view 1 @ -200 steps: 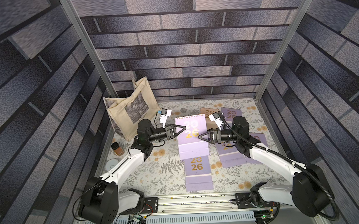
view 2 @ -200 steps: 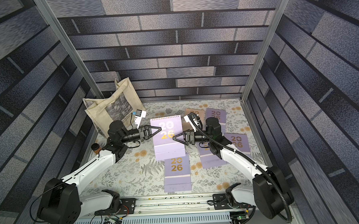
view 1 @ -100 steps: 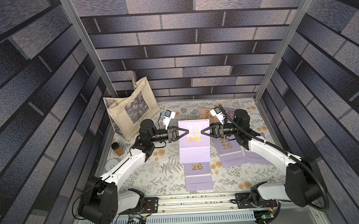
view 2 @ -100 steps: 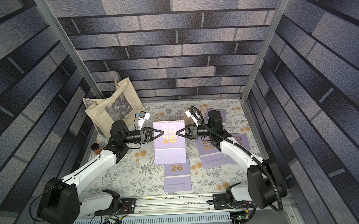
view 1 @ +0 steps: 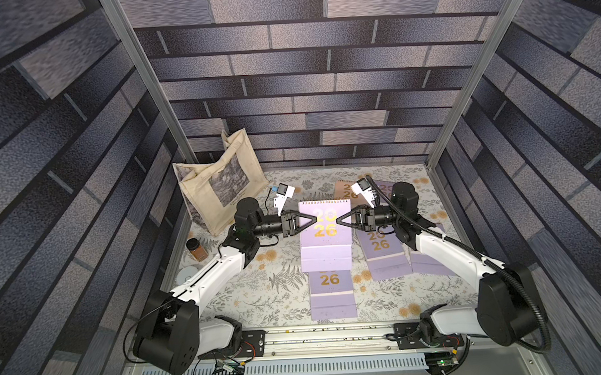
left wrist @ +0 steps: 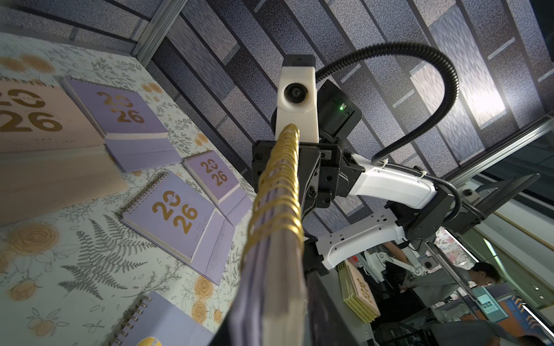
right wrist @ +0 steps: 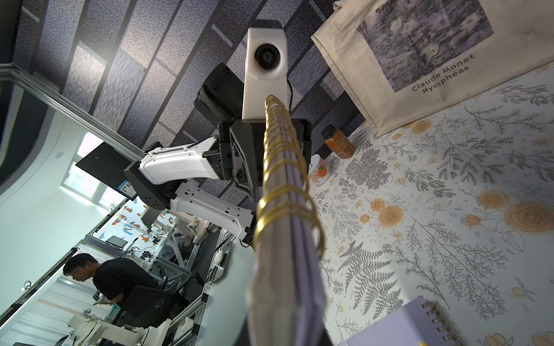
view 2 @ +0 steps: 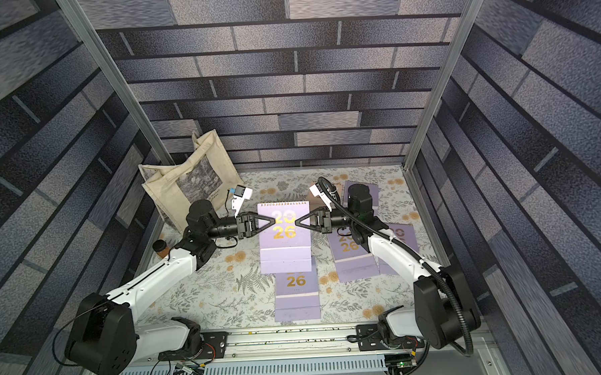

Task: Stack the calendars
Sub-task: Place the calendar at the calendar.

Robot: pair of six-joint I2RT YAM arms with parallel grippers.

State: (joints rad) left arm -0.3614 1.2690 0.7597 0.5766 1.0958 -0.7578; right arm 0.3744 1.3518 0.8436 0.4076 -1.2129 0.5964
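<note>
R gripper (view 1: 339, 219) is at the right edge of the lifted calendar (view 1: 326, 250) & closed on it. L gripper (view 1: 312, 220) sits on the left edge; can't tell if it's clamped or slack. Lifted calendar hangs clear of the floral mat (view 1: 279, 290), hiding the far end of the front calendar (view 1: 331, 295) in both top views. Count: 6 calendars, i.e. 5 lavender + 1 peach calendar (left wrist: 36, 119); 5 lie flat. Also 1 tote bag (view 1: 219, 185), 1 brown jar (view 1: 196, 248).
</note>
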